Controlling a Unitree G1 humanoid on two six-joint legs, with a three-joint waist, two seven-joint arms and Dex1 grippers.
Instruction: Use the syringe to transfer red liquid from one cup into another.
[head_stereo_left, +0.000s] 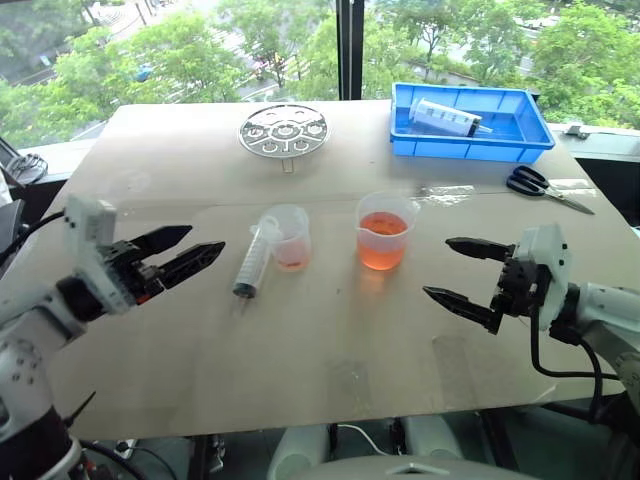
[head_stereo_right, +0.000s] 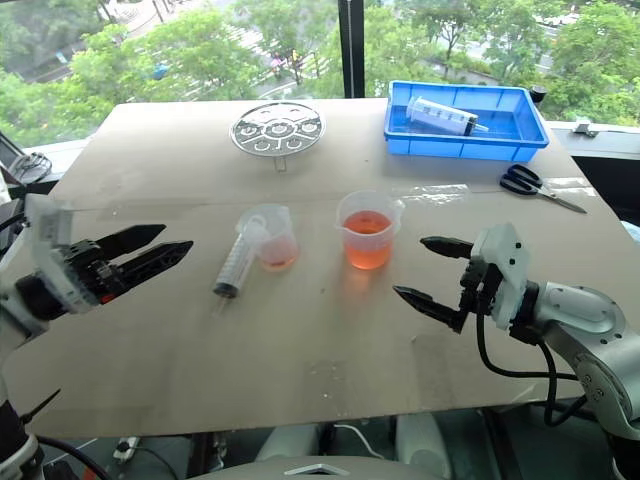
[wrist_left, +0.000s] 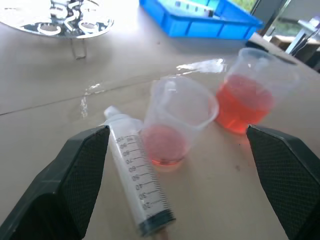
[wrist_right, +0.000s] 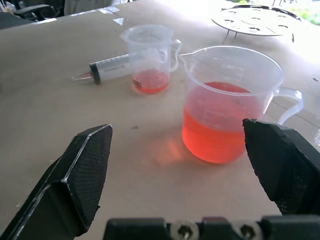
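The syringe (head_stereo_left: 255, 258) lies on the table, its plunger end leaning on the smaller cup (head_stereo_left: 289, 238), which holds a thin layer of red liquid (wrist_left: 164, 145). To the right stands the wider spouted beaker (head_stereo_left: 384, 232), about half full of red liquid (wrist_right: 217, 132). My left gripper (head_stereo_left: 205, 241) hovers open just left of the syringe, holding nothing. On the far side of the beaker, my right gripper (head_stereo_left: 437, 267) is open as well, its fingers spread wide and apart from the beaker.
A blue tray (head_stereo_left: 470, 148) with a fatter clear syringe (head_stereo_left: 448, 116) sits at the back right. Black scissors (head_stereo_left: 545, 187) lie near the right edge. A round metal rack (head_stereo_left: 284, 130) stands at the back centre.
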